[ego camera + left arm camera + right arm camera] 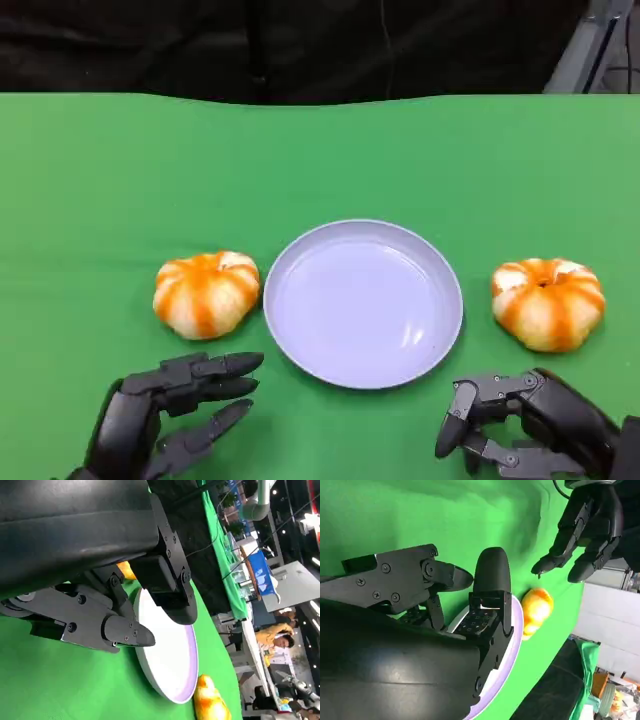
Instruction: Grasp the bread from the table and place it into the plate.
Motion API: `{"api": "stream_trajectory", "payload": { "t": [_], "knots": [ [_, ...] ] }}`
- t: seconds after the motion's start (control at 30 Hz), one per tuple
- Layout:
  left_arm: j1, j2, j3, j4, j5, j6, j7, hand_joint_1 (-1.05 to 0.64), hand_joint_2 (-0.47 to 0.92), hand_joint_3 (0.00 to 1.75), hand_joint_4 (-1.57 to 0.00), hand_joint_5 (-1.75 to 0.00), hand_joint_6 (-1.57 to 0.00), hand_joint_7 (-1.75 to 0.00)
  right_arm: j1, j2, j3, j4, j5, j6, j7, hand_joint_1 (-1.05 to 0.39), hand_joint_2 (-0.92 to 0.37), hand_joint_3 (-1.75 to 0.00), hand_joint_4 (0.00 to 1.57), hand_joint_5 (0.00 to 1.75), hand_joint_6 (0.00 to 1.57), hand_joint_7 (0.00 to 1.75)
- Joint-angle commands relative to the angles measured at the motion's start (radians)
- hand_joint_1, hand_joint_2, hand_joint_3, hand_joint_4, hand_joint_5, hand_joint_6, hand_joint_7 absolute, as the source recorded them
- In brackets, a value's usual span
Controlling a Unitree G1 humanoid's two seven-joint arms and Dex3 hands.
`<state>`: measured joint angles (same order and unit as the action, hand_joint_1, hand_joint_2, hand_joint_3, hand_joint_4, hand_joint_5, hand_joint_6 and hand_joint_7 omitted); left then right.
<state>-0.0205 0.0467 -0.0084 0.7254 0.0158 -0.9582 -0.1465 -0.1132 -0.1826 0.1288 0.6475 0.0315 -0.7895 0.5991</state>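
Two orange-and-white pumpkin-shaped breads lie on the green table on either side of a pale lilac plate. The left bread lies just beyond my left hand, whose fingers are spread and hold nothing. The right bread lies beyond my right hand, fingers loosely bent and apart, holding nothing. In the left wrist view my left hand hangs over the table, short of the plate, with the right bread past it. The right wrist view has my right hand, the plate rim, the left bread and my left hand.
The green tabletop stretches back to a dark edge behind. A grey stand leg rises at the back right. In the left wrist view, people and other tables stand far off.
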Motion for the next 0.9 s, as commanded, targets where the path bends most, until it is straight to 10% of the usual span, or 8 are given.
{"api": "stream_trajectory", "payload": {
  "t": [0.03,0.9],
  "knots": [
    [0.008,0.009,0.005,-0.012,-0.013,0.008,-0.008,-0.15,0.92,0.15,-0.93,-0.25,-0.99,-0.01,0.003,-0.016,-0.004,0.000,0.004,0.000,-0.003,-0.04,-0.90,-0.52,0.71,1.60,0.80,1.07],
    [0.008,0.009,0.005,-0.012,-0.013,0.008,-0.008,-0.15,0.92,0.15,-0.96,-0.19,-1.00,-0.01,0.003,-0.016,-0.004,0.000,0.004,0.000,-0.003,-0.04,-0.89,-0.53,0.71,1.60,0.80,1.07]
  ]
}}
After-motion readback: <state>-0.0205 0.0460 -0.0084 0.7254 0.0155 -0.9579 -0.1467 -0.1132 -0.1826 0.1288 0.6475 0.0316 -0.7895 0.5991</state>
